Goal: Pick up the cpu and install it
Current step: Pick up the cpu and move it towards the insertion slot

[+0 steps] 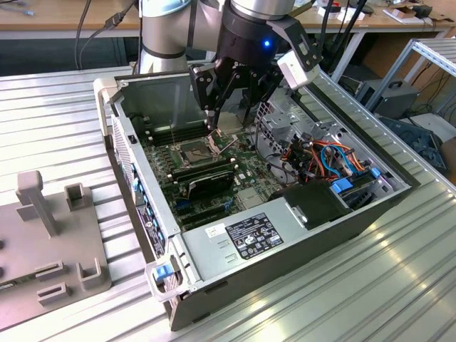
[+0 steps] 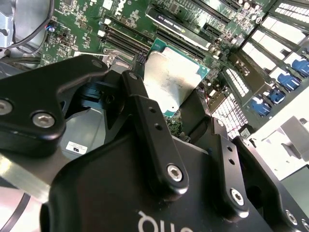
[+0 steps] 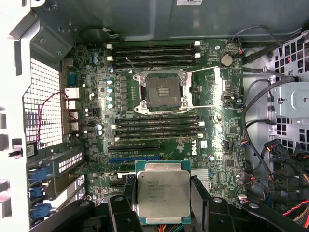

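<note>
Cpu (image 3: 163,193) clamped edgewise in the gripper (image 3: 164,202), over the motherboard (image 3: 212,130).
Socket (image 1: 194,151) sits lower left of it in the exterior view; the approach is best made level and square to it.

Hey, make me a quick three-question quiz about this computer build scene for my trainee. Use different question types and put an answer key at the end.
1. True or false: the dark square socket with its metal frame on the green motherboard holds no chip.
2. What is the black gripper shut on? A) a screwdriver B) the small flat square silver-grey cpu C) a cooling fan
3. Fill in: the cpu is held over the motherboard, inside the open grey metal computer ____.
Key: 1 true; 2 B; 3 case.
</note>
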`<state>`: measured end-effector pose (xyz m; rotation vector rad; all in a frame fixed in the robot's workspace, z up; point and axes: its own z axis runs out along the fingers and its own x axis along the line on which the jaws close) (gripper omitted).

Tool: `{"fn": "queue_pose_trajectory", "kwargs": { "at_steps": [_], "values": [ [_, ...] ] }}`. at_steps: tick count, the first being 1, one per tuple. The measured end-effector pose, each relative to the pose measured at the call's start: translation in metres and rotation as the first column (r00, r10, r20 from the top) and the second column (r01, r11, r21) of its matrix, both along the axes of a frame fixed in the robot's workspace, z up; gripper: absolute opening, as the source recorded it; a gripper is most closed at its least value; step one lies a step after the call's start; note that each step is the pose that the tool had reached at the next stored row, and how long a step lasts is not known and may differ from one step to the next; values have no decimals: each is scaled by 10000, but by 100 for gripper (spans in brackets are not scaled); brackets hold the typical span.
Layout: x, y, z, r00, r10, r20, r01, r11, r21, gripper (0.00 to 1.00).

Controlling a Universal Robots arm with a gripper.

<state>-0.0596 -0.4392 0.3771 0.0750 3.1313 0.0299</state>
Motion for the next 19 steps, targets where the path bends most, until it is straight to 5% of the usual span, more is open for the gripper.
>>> {"fn": "queue_pose_trajectory", "kwargs": {
  "at_steps": [9,11,19],
  "values": [
    [1,7,-14,10000,1,0,-1,10000,0,55],
    [1,40,-29,10000,0,0,0,10000,-9,55],
    [0,288,-156,10000,-1,0,1,10000,-86,55]
  ]
}}
